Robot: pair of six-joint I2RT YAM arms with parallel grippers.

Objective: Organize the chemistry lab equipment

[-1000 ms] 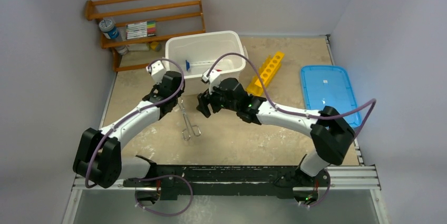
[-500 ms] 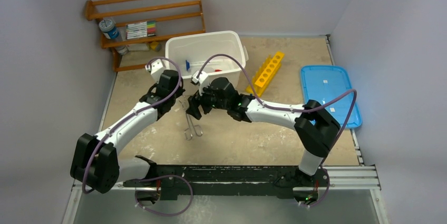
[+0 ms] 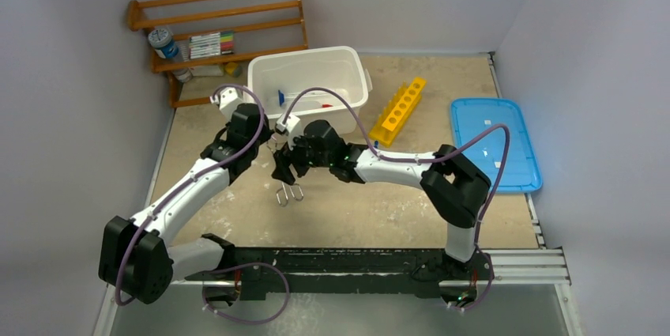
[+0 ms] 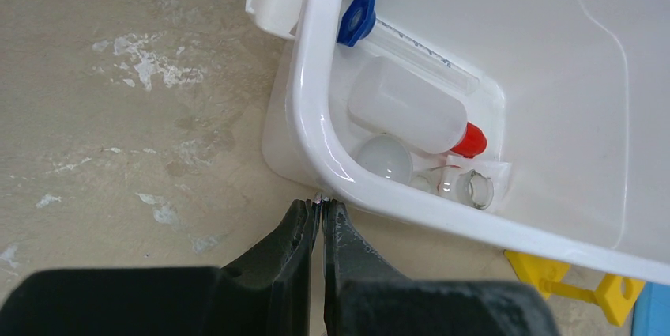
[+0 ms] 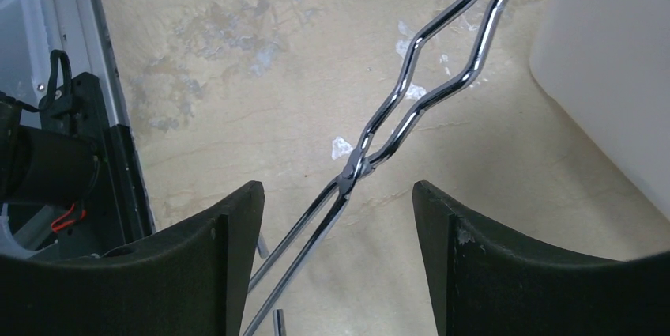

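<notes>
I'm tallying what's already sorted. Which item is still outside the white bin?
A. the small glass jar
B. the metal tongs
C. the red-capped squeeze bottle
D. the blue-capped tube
B: the tongs are out over the table beside the bin, between the open fingers of the right gripper, while the bottle, tube and jar sit inside it.
</notes>
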